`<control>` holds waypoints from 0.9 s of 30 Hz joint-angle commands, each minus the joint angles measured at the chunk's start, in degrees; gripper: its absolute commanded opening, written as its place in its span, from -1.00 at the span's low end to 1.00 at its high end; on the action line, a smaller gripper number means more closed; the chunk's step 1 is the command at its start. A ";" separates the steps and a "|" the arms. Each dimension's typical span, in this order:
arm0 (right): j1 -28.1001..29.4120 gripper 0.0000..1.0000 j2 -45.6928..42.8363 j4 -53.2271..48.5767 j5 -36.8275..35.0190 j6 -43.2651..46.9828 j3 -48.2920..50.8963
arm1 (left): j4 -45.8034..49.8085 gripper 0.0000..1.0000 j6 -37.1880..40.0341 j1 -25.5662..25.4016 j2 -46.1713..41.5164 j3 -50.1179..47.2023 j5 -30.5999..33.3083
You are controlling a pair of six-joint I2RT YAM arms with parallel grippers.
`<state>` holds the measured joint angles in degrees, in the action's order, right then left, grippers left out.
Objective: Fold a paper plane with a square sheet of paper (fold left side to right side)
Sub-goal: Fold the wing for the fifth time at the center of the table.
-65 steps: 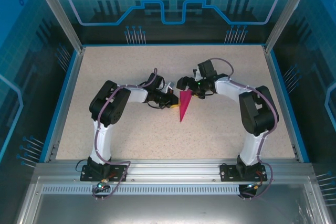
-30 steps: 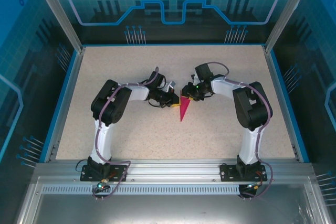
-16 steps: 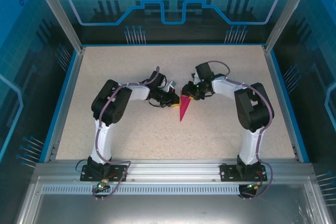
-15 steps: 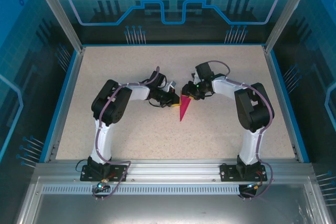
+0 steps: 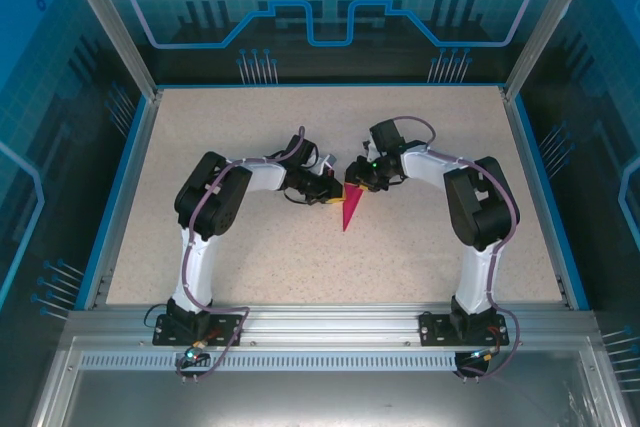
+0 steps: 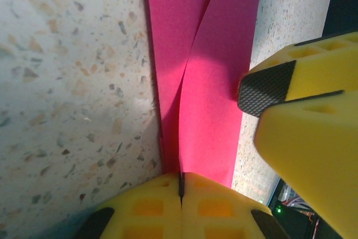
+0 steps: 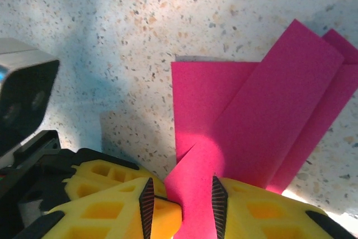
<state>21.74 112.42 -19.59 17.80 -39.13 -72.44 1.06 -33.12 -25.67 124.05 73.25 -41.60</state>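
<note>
Ops: Location of paper plane (image 5: 349, 209)?

Bench: Middle of table (image 5: 250, 247), between the two wrists. It's a narrow dart lying on the speckled surface, with the sharp tip toward the arm bases and the wide end at the grippers.

Ops: And the left gripper (image 5: 331, 191)?

Bench: At the plane's wide end, on its left side. In the wrist view, the yellow fingers (image 6: 140, 211) are pressed together with no gap at the seam. A magenta layer runs straight into that seam, so it's clamped on the paper plane. The held layer curves up off the one below, and a shadowed line runs between them.

Ops: And the right gripper (image 5: 352, 176)?

Bench: Same end, from the right, just beside the left one. In its wrist view the jaws are apart, with black pads (image 7: 146, 205) either side of a raised magenta flap. It isn't closed down on it. Can't tell if either pad touches. Past the fingers, overlapping folded layers lie flat on the table.

Ops: Are the grippers in contact?

Bench: Can't tell. The left wrist view has a right finger close in on the right, its black pad at the plane's edge.
</note>
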 commanded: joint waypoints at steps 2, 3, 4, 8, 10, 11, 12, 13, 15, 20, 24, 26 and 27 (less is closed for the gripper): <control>0.67 -0.30 1.02 -2.98 -1.50 1.25 -1.21 | 1.55 -1.00 1.31 -0.75 1.83 1.05 0.74; 0.61 -0.30 1.00 -3.24 -1.75 1.34 -1.21 | 1.57 -1.00 1.29 -0.74 1.88 1.06 0.74; 0.68 -0.30 0.96 -3.47 -1.96 1.47 -1.13 | 1.51 -1.00 1.30 -0.78 1.89 1.08 0.67; 0.61 -0.30 0.88 -3.92 -2.57 1.60 -0.86 | 1.80 -1.00 1.57 -0.87 1.99 1.34 0.39; 0.67 -0.30 0.88 -3.95 -2.72 1.59 -0.70 | 1.78 -1.00 1.51 -0.88 2.03 1.35 0.42; 0.68 -0.30 0.85 -3.96 -2.77 1.60 -0.68 | 1.85 -1.00 1.50 -0.96 2.01 1.38 0.41; 0.66 -0.30 0.91 -4.05 -2.79 1.59 -0.59 | 1.92 -1.00 1.48 -0.96 2.07 1.37 0.39; 0.68 -0.30 1.05 -4.04 -2.74 1.54 -0.53 | 1.92 -1.00 1.47 -0.96 2.05 1.47 0.41; 0.59 -0.30 1.22 -4.00 -2.76 1.43 -0.37 | 1.91 -1.00 1.48 -0.96 2.03 1.48 0.41; 0.42 -0.31 1.40 -4.14 -3.11 1.17 0.35 | 2.01 -1.00 1.40 -0.94 2.07 1.60 0.44; 0.32 -0.34 1.80 -4.09 -3.20 0.65 1.48 | 1.62 -1.00 0.96 -0.97 1.99 1.54 0.30; 0.17 -0.34 1.95 -4.08 -3.14 0.22 2.10 | 1.23 -1.00 0.62 -1.05 1.73 1.28 0.12; 0.13 -0.34 2.18 -4.05 -3.17 0.07 2.43 | 1.05 -1.00 0.52 -1.05 1.48 1.15 0.18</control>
<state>21.74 112.97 -21.80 15.18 -38.54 -71.66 1.30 -33.01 -25.82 124.38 73.80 -41.65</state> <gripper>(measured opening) 0.332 0.042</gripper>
